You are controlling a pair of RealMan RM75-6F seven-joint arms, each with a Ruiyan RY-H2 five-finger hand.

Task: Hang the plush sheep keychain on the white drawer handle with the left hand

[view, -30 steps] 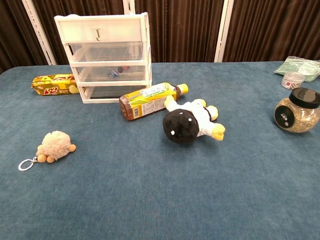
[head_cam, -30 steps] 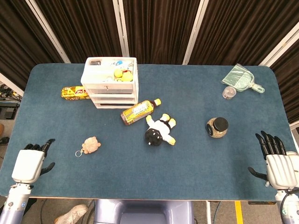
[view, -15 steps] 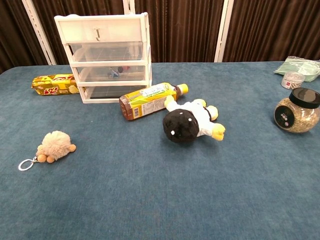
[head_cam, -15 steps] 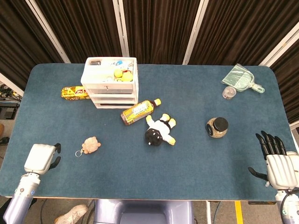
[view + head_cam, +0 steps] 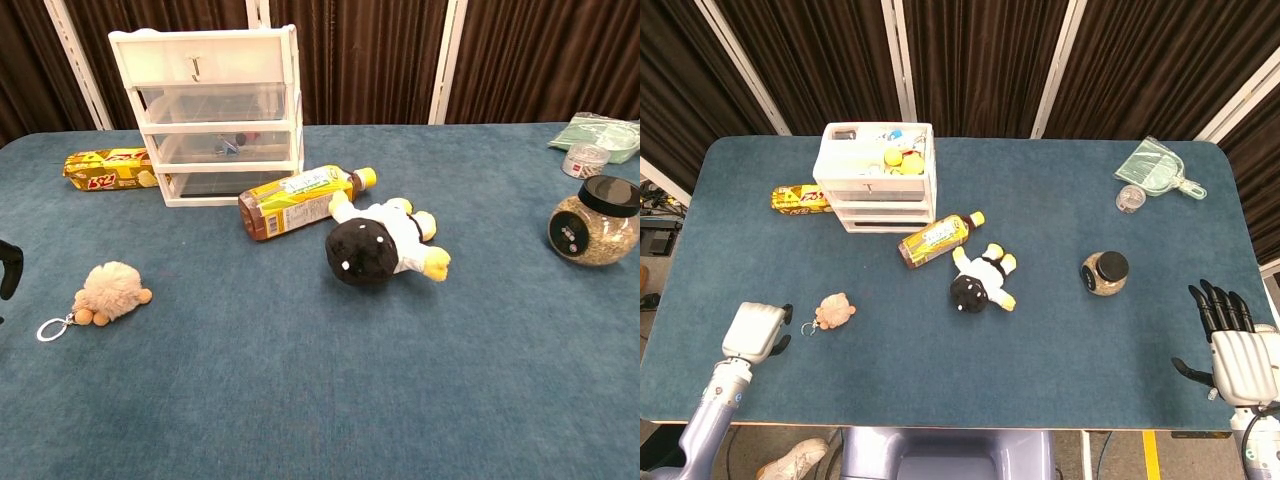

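The plush sheep keychain (image 5: 835, 310) (image 5: 111, 291) lies on the blue table, its metal ring (image 5: 808, 327) (image 5: 50, 329) pointing toward the front left. My left hand (image 5: 756, 331) hovers just left of the ring, holding nothing; only a dark fingertip (image 5: 9, 268) shows at the chest view's left edge. The white drawer unit (image 5: 876, 176) (image 5: 212, 113) stands at the back left, with a small handle (image 5: 196, 67) on its top drawer. At the front right corner my right hand (image 5: 1234, 345) hovers with fingers spread, holding nothing.
A tea bottle (image 5: 938, 238) (image 5: 296, 201) lies in front of the drawers beside a black-and-white plush toy (image 5: 981, 280) (image 5: 382, 243). A yellow snack pack (image 5: 800, 198) lies left of the drawers. A black-lidded jar (image 5: 1104, 272) and a green dustpan (image 5: 1158, 170) sit on the right.
My left hand has moved right and forward over the table, closing in on the keychain's ring; its fingertip now enters the chest view. The right hand stayed put.
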